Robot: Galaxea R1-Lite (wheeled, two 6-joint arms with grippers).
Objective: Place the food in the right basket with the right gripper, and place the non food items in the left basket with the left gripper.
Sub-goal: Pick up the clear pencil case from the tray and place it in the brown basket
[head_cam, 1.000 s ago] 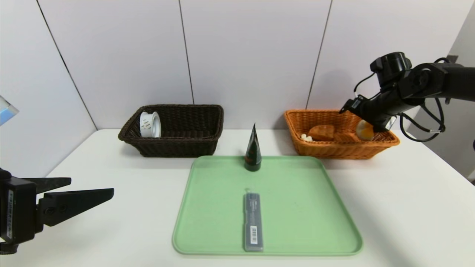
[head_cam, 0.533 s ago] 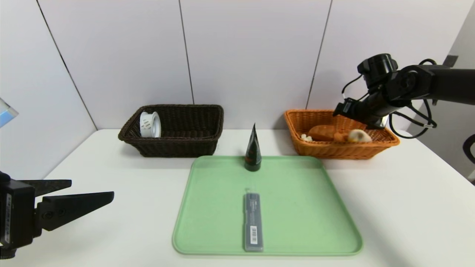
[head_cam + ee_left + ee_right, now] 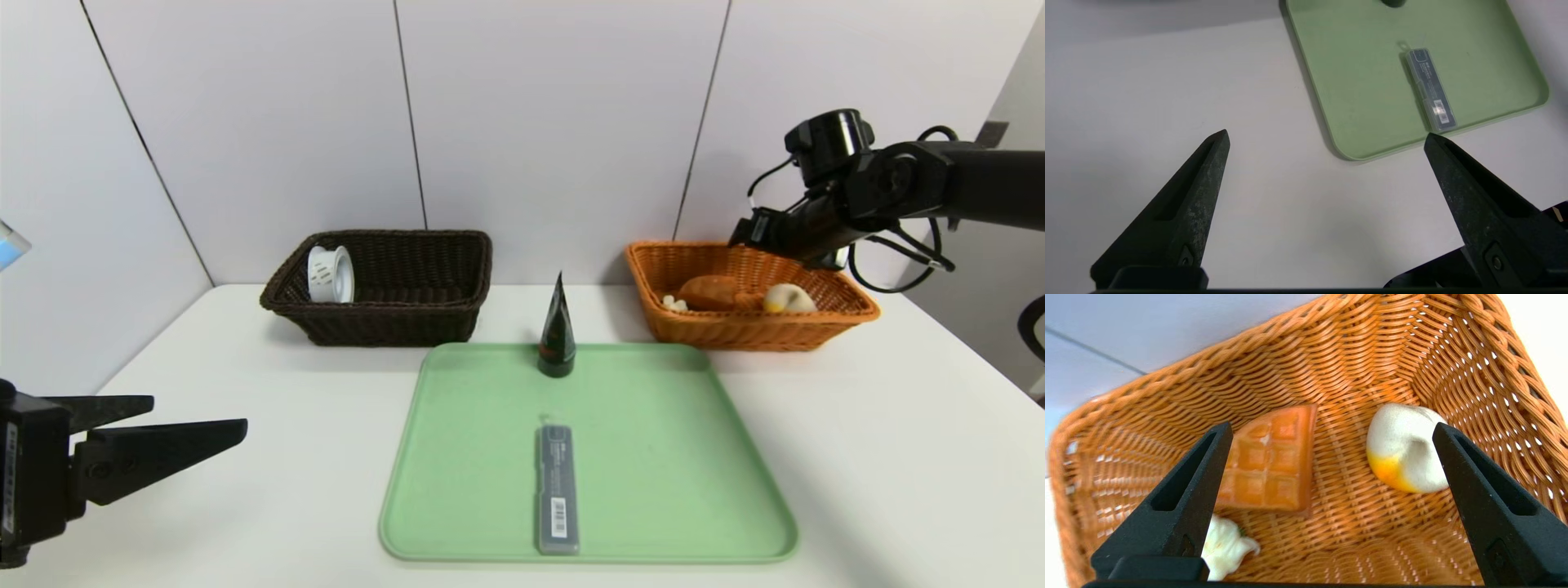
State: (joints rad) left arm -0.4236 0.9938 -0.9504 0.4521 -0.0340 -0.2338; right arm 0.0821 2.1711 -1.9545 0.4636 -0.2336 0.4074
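The grey case (image 3: 558, 490) lies in the green tray (image 3: 669, 457), toward the tray's 6 o'clock edge in the head view. It carries a white barcode label (image 3: 558, 518) at its near end and small pale print above, too small to read. The tape roll (image 3: 330, 276) stands at the 9 o'clock end of the dark brown basket (image 3: 392, 322); its printed marks are illegible. The cone-shaped tube (image 3: 558, 331) is upright at the tray's 12 o'clock side, bearing unreadable reddish marks.

The orange basket (image 3: 759, 331) sits at 2 o'clock from the tray. It contains the waffle slice (image 3: 1265, 461), whose topping is mostly hidden, and the cream bun (image 3: 1404, 449). One finger of the right gripper (image 3: 1333, 455) covers part of the bun; contact cannot be confirmed.

The right gripper is above the orange basket, jaws wide open, gripping nothing. The left gripper (image 3: 1327, 132) is parked at 9 o'clock from the tray, jaws wide open and unloaded.
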